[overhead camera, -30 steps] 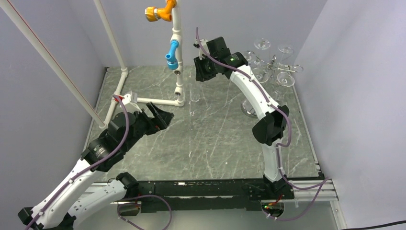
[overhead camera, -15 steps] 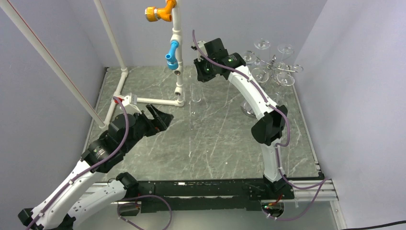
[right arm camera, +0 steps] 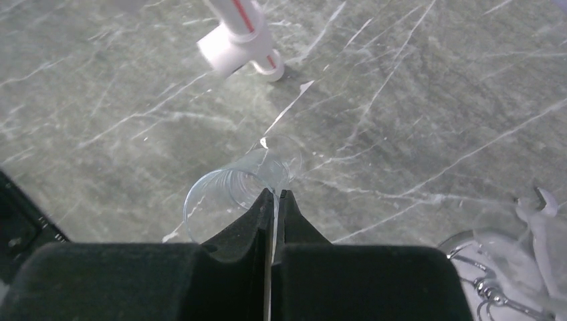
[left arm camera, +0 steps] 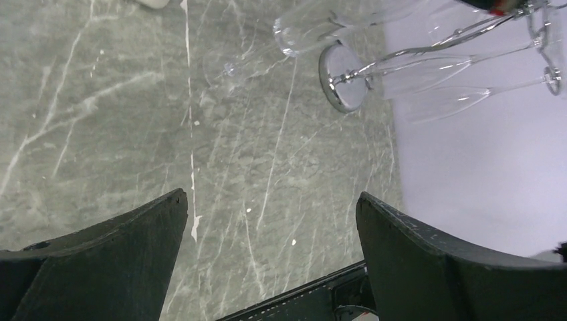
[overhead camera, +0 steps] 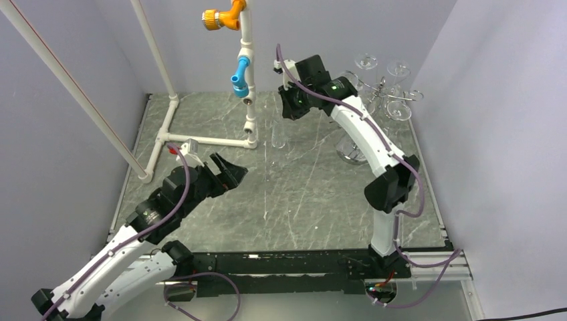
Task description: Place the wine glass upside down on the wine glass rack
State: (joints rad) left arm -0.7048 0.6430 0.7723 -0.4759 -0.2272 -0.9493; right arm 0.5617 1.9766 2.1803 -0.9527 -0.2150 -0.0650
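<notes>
My right gripper (overhead camera: 289, 108) is shut on the stem of a clear wine glass (overhead camera: 277, 136), which hangs bowl-down above the table, left of the rack. In the right wrist view the fingertips (right arm camera: 274, 194) pinch the thin stem and the bowl (right arm camera: 227, 194) shows beyond them. The wine glass rack (overhead camera: 384, 91) is a chrome wire stand at the back right with several glasses hanging upside down; its round base (overhead camera: 348, 153) is partly behind the right arm. The left wrist view shows the rack base (left arm camera: 341, 83) and the held glass (left arm camera: 311, 35). My left gripper (overhead camera: 227, 175) is open and empty, well above the table.
A white pipe frame (overhead camera: 249, 80) with orange and blue fittings stands at the back centre, just left of the held glass; its foot (right arm camera: 237, 43) shows in the right wrist view. Walls close in on both sides. The rack's hanging glasses (left arm camera: 441, 70) reach toward the right wall.
My right arm has shifted only a little, with the glass still about as far from the rack. My left arm has shifted a little toward the near edge, still open.
</notes>
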